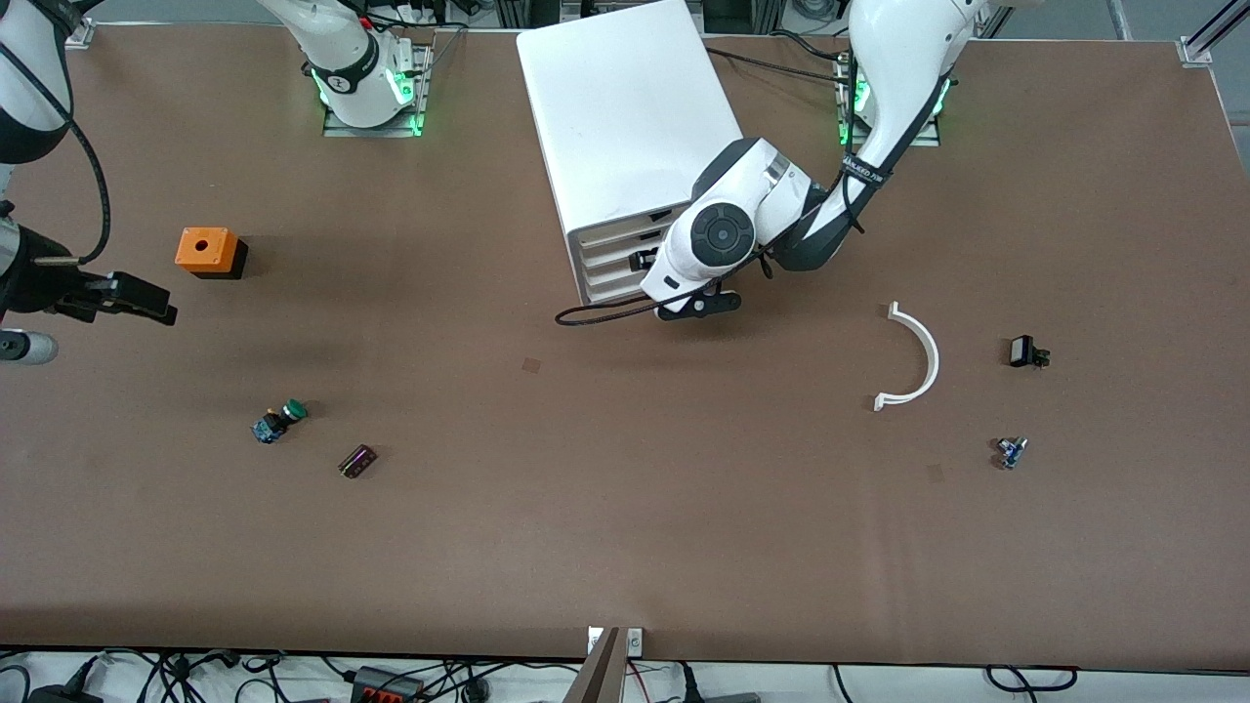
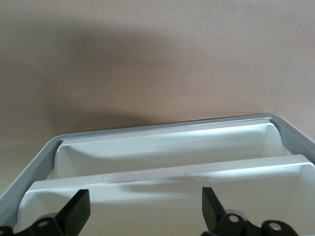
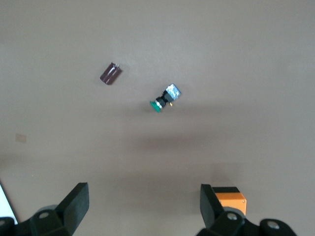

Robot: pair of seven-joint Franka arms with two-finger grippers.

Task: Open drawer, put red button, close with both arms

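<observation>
The brown table (image 1: 625, 508) holds a white cabinet (image 1: 625, 107) at top middle. The left gripper (image 2: 145, 209), jaws apart, is at its drawer (image 2: 162, 184). No red button shows. The right gripper (image 3: 144, 209), jaws apart, waits at the frame's left edge over the table.

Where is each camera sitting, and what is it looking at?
Front view: high across the table, facing both arms, the cabinet and scattered parts.
Left wrist view: on the left arm, over the drawers; open left claw shows.
Right wrist view: on the right arm, looking down; open right claw shows.
Shared: front and right wrist views both show the green button and orange box.
</observation>
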